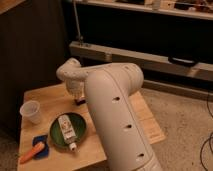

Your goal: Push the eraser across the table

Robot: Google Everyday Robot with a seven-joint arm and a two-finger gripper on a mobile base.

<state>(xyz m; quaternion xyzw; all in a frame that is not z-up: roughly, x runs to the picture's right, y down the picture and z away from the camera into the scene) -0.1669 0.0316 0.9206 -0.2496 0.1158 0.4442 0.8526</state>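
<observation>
- We see the robot's white arm filling the middle of the view, bending over the light-wood tabletop with its plank strips.
- The gripper sits at the end of the arm, low over the middle of the tabletop, pointing down.
- We cannot tell how its fingers stand, as the wrist and arm cover them.
- The eraser shows only as a small dark bit just below the fingers, at the arm's edge; the rest of it is hidden behind the arm, and we cannot tell whether the fingers touch it.
- A green plate lies nearer the camera than the fingers, apart from them, on the front part of the tabletop.
- A white bottle with a label lies on its side in the plate, its cap toward the front edge.
- A clear plastic cup stands upright well to the left of the fingers in the view, near the tabletop's left edge.
- A blue block lies at the front left corner, just beside the plate.
- An orange carrot rests against the blue block, its tip toward the front left.
</observation>
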